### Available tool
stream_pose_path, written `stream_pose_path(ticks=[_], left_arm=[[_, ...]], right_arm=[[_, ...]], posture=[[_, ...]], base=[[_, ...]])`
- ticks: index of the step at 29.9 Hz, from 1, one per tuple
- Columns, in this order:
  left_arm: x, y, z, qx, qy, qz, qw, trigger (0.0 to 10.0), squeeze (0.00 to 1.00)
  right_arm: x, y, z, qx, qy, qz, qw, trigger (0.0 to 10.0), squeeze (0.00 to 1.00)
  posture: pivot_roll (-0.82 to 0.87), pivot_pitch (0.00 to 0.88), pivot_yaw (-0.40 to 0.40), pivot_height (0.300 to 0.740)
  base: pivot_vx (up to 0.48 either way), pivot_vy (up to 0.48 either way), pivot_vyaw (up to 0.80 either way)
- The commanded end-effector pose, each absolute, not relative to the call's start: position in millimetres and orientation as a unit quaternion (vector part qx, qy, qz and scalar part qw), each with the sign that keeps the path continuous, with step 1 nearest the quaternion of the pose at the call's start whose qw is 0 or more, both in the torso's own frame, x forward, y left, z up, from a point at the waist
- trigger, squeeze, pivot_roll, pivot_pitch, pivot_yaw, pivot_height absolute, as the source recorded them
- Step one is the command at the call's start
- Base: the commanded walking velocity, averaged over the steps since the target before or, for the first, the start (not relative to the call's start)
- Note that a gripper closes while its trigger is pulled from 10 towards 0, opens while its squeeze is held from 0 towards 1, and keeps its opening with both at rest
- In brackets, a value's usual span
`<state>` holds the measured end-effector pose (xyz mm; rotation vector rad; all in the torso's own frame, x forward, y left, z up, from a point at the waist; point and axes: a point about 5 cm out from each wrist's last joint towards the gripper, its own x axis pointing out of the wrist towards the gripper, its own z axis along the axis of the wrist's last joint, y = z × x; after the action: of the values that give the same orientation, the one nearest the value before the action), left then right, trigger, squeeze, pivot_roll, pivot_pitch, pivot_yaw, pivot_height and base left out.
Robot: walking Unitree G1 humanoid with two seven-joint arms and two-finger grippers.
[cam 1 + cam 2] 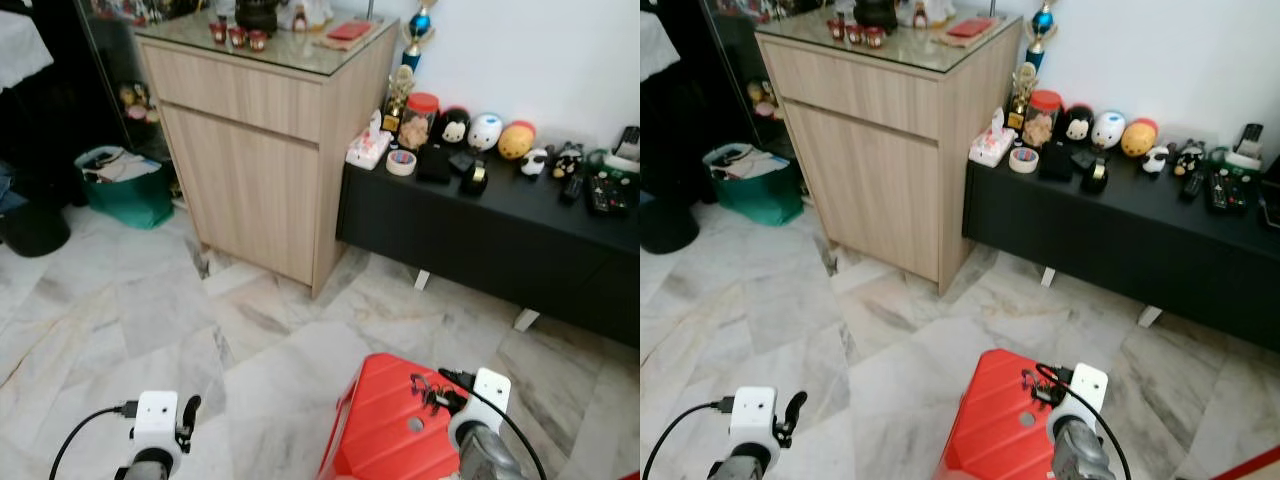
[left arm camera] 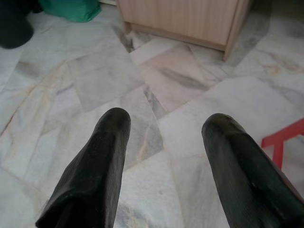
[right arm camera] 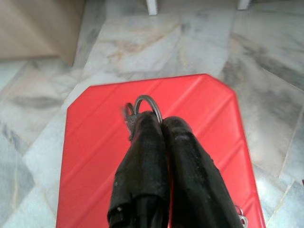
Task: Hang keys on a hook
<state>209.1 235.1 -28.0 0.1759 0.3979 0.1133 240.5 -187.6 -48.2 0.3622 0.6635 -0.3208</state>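
Wood cabinet (image 1: 262, 150) is standing at 11 o'clock, black bench (image 1: 500, 225) w/ toys at 1 o'clock. Right gripper (image 3: 159, 118) is hovering over red stool (image 3: 99, 156), fingers pinched together on keys (image 3: 142, 107), ring poking out past the tips. Left gripper (image 2: 166, 126) is hanging high over marble floor (image 2: 95, 80), fingers spread, holding nothing.

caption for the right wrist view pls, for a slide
Right gripper shut on a key ring, held over a red stool on marble floor.
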Motion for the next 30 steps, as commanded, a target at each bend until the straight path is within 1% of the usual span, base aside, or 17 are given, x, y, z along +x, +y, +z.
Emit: stream_pose_path(ticks=[1,3,7,10,13,17,23,24,30], left_arm=[[207,231,-32,0.092,0.205,0.050,0.973,10.0,0.00],[202,231,-36,0.087,0.216,0.055,0.971,10.0,0.00],[196,233,-42,0.072,0.231,0.069,0.968,10.0,0.00],[188,235,-50,0.059,0.260,0.084,0.960,10.0,0.00],[182,235,-55,0.055,0.279,0.090,0.955,10.0,0.00],[172,236,-64,0.043,0.313,0.101,0.944,10.0,0.00],[162,233,-73,0.037,0.343,0.100,0.933,10.0,0.00],[156,230,-77,0.031,0.358,0.099,0.928,10.0,0.00],[147,226,-83,0.022,0.380,0.099,0.919,10.0,0.00]], right_arm=[[241,-196,-46,0.179,0.306,-0.188,0.916,10.0,0.00],[239,-198,-46,0.196,0.298,-0.213,0.909,10.0,0.00],[239,-199,-46,0.206,0.293,-0.216,0.908,10.0,0.00],[241,-193,-46,0.143,0.304,-0.152,0.930,10.0,0.00],[239,-189,-48,0.108,0.315,-0.125,0.935,10.0,0.00],[226,-189,-57,0.082,0.348,-0.114,0.927,10.0,0.00],[213,-197,-65,0.075,0.374,-0.125,0.916,10.0,0.00],[208,-198,-68,0.072,0.386,-0.125,0.911,10.0,0.00],[199,-196,-74,0.068,0.408,-0.118,0.903,10.0,0.00]], posture=[[0.07,0.000,-0.072,0.740],[0.08,0.000,-0.073,0.740],[0.07,0.000,-0.074,0.740],[0.07,0.000,-0.076,0.740],[0.07,0.000,-0.078,0.740],[0.07,0.000,-0.077,0.740],[0.06,0.000,-0.074,0.740],[0.06,0.000,-0.070,0.740],[0.06,0.000,-0.067,0.740]], base=[[0.000,0.000,0.00],[0.000,0.000,0.00],[0.000,0.000,0.00],[0.000,0.000,0.00],[0.000,0.000,0.00],[0.000,0.000,0.00],[0.000,0.000,0.00],[0.000,0.000,0.00],[0.000,0.000,0.00]])
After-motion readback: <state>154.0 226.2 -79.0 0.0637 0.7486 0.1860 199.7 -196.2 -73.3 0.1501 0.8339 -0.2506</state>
